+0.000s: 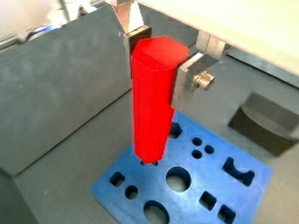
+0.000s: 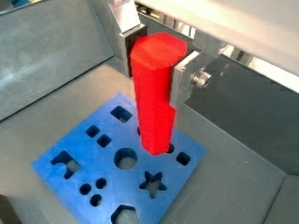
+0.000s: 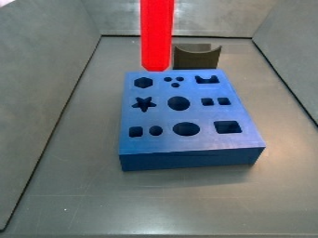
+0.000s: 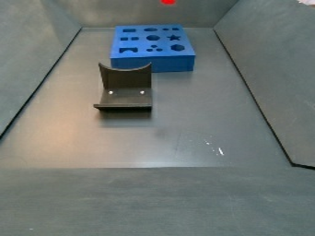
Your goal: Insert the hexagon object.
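The hexagon object (image 1: 156, 96) was held upright in the gripper (image 1: 158, 54), silver finger plates pressed vs. its upper sides in both wrist views, i.e. pinched near the top end. The rod's lower tip was seen over the blue block (image 1: 222, 188) near 1 edge, approx. above a hole; contact w/ the block couldn't be told. In a side view the rod (image 3: 156, 33) hung above the block's far edge (image 3: 187, 149), w/ the dark grey curved block (image 3: 195, 54) just behind. In a side view the fixture (image 4: 124, 88) was seen on the floor, apart from the blue block (image 4: 154, 48).
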Controlling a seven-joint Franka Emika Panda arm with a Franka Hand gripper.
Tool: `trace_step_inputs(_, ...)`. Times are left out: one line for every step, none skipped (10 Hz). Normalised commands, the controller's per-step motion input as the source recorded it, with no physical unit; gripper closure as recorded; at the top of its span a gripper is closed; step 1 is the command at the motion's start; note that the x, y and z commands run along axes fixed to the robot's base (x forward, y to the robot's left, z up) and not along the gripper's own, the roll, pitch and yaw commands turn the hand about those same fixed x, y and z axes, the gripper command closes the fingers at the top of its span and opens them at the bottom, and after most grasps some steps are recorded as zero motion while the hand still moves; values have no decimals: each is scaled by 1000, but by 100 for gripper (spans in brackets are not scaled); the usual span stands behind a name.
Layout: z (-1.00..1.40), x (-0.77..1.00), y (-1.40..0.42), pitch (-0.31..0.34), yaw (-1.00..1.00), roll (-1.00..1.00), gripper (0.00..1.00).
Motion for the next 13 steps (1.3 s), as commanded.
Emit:
trace_step_inputs(-263, -26, 3, -29, -1000, 11, 100)
trace_step_inputs(-209, -63, 117, -59, -889, 0, 100)
trace_step_inputs(-131, -57, 354, -86, -640, 0, 100)
trace_step_inputs(-100, -106, 600, -99, -369, 0, 100)
trace_step_inputs(-51, -140, 751, -119, -200, 0, 100)
trace_step_inputs(-46, -149, 814, -119, -137, 0, 100)
trace_step_inputs(-51, -160, 831, -116, -120, 0, 100)
trace_step_inputs(-60, -160, 814, -110, -143, 0, 100)
trace_step_inputs(-109, -29, 497, -83, -491, 0, 100)
trace_step_inputs(-120, 0, 111, -83, -920, 0, 100)
trace_step_inputs(-177, 0, 17, -147, -1000, 10, 100)
trace_step_inputs(-214, 0, 9, -186, -897, 99, 100)
trace_step_inputs(-263, 0, 77, -270, -680, 151, 100)
